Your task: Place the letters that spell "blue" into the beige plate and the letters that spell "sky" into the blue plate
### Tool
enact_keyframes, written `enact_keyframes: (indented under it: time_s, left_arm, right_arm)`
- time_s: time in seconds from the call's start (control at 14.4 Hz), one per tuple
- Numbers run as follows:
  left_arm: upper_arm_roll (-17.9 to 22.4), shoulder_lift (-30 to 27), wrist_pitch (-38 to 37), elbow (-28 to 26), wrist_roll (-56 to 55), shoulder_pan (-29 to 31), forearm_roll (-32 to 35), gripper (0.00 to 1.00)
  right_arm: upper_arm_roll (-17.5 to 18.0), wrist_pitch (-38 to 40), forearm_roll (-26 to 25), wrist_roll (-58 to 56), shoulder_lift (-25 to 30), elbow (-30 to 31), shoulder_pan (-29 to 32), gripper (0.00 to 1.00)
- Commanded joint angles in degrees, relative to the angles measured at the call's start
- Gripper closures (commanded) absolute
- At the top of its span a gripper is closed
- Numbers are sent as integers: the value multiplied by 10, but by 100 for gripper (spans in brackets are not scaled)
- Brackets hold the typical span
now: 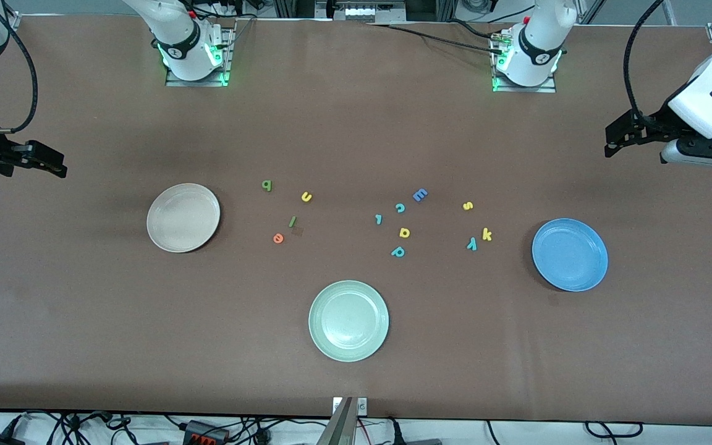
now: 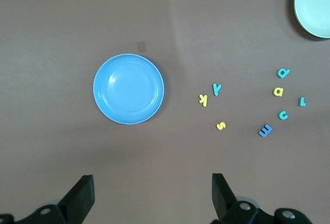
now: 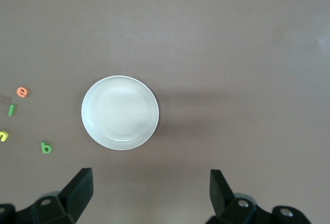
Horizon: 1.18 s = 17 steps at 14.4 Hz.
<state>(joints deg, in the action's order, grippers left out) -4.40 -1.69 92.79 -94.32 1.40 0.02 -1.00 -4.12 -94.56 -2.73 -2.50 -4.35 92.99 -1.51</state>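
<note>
The green b [image 1: 266, 185], yellow u [image 1: 306, 197], green l [image 1: 292, 221] and orange e [image 1: 278, 238] lie on the table beside the empty beige plate [image 1: 183, 217]. The yellow s [image 1: 468, 206], yellow k [image 1: 487, 234] and teal y [image 1: 471, 245] lie beside the empty blue plate [image 1: 570, 254]. My right gripper [image 1: 53, 162] hangs open and holds nothing above the right arm's end of the table; its wrist view looks down on the beige plate [image 3: 120, 112]. At the left arm's end, my left gripper [image 1: 614, 141] is also open, with the blue plate [image 2: 128, 89] under its camera.
Between the two groups lie a blue m, teal c [image 1: 400, 207], a small teal piece [image 1: 379, 219], yellow a [image 1: 404, 232] and teal p [image 1: 398, 251]. A pale green plate [image 1: 348, 320] sits nearer the front camera.
</note>
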Motion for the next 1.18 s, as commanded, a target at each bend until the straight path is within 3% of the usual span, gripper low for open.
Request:
enact_keyframes:
  time_s: [0.0, 0.42, 0.7, 1.11]
  left_arm:
    - [-1, 0, -10, 8, 0, 2, -10, 0]
    - [-1, 2, -12, 8, 1, 2, -10, 0]
    - [-2, 19, -58, 12, 7, 2, -11, 0]
    - [-8, 163, -50, 27, -1, -39, -3, 0]
  right_arm:
    - [2, 8, -4, -8, 15, 12, 5, 0]
    - [3, 6, -6, -9, 8, 10, 1, 0]
    - [3, 18, -3, -8, 11, 8, 2, 0]
    - [3, 20, -3, -8, 8, 8, 5, 0]
